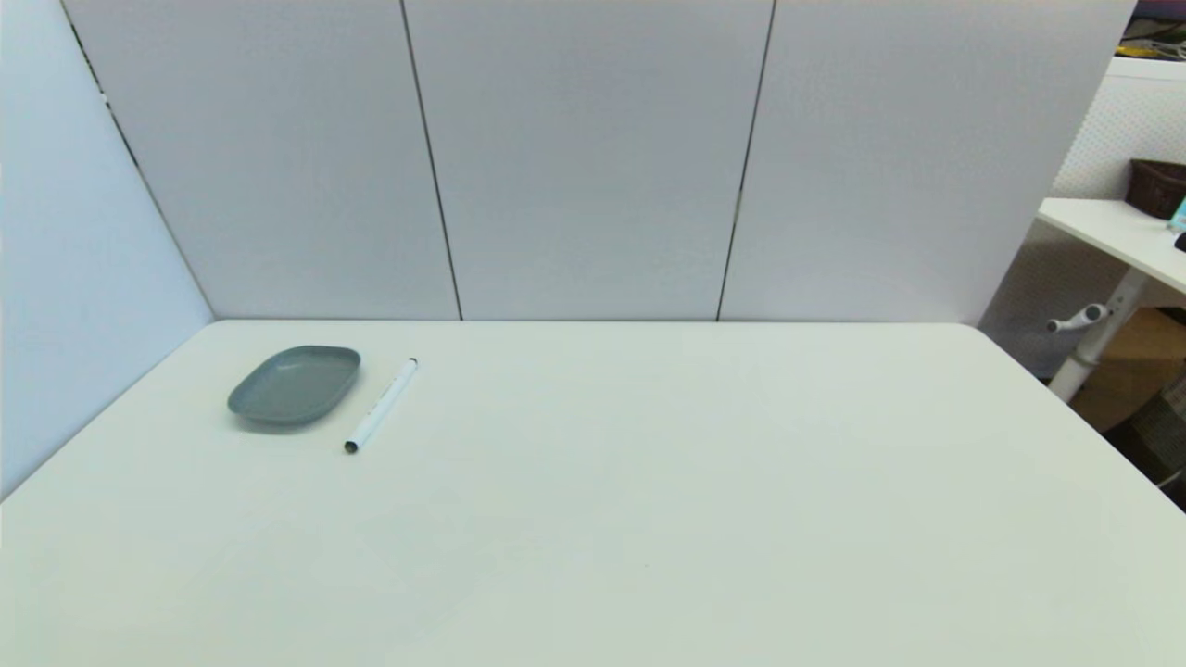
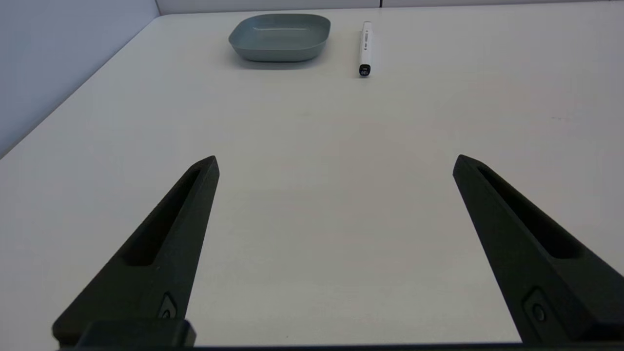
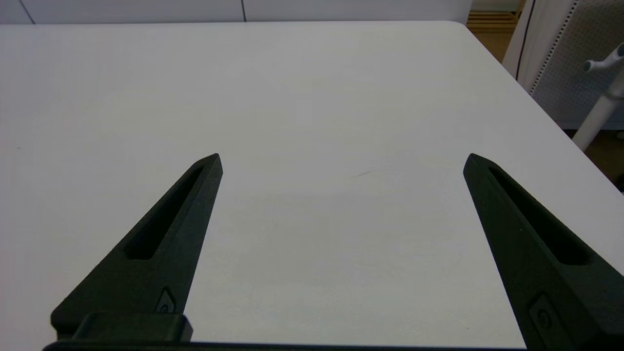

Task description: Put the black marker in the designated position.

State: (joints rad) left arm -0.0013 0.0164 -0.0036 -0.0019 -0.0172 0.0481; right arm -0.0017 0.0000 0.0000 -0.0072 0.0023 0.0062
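Here is the broad white table (image 1: 649, 519), and over on the robot's left, toward the far edge, lies the black marker (image 1: 381, 406), a slim white-barrelled pen with small dark end caps and tiny dark print along its side. It rests flat on the tabletop, set at a slant, with one capped end nearer the back panels and the other nearer the robot. Just beside it, on its left, sits a shallow grey-green oval dish (image 1: 295, 384), and the two are close but not touching, with a thin strip of bare table between them. Neither arm shows in the head view. From the left wrist, the left gripper (image 2: 335, 161) hovers low over bare table with its two long black fingers (image 2: 165, 243) spread wide apart and holding nothing; the dish (image 2: 280, 36) and the marker (image 2: 365, 48) lie well ahead of it, the marker pointing almost straight along the gripper's line of sight. The right gripper (image 3: 342, 158) sits over the right side of the table, fingers (image 3: 168, 239) likewise spread wide with nothing between them, and only plain white surface lies in front of it. White partition panels (image 1: 593, 157) close off the back and the left of the table.
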